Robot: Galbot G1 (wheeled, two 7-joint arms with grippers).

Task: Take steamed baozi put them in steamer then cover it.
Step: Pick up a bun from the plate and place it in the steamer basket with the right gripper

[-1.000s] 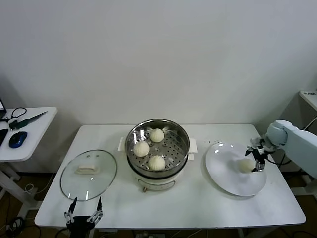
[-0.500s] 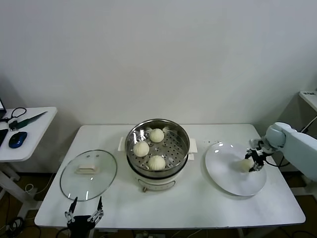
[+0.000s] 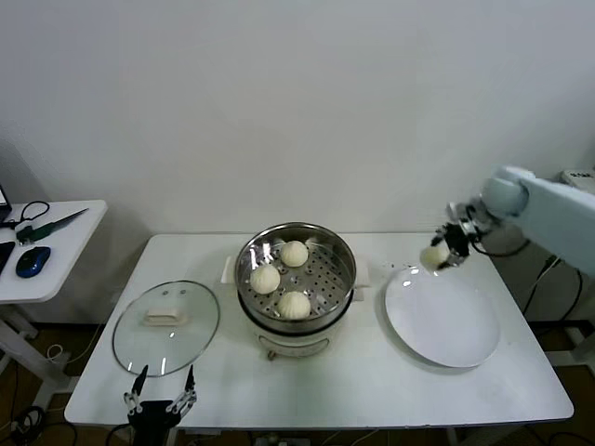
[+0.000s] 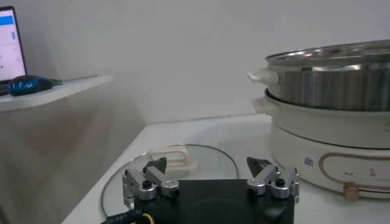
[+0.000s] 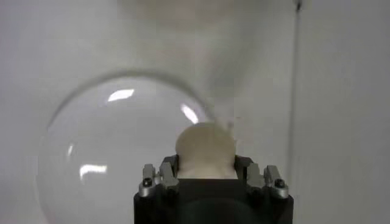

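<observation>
My left pincer (image 3: 159, 401) is parked wide open at the bench (image 3: 372, 390) edge, just in front of the cover (image 3: 166, 327), which lies on the bench left of the steamer (image 3: 296, 275). Three steamed baozi (image 3: 295, 304) already sit in the steamer. Change: my right pincer (image 3: 439, 251) has clamped the fourth baozi (image 3: 433, 255) and lifted it off the plate (image 3: 442, 318), now bare, so it hangs right of the steamer. Next, I reckon: carry over, drop, then cover.
</observation>
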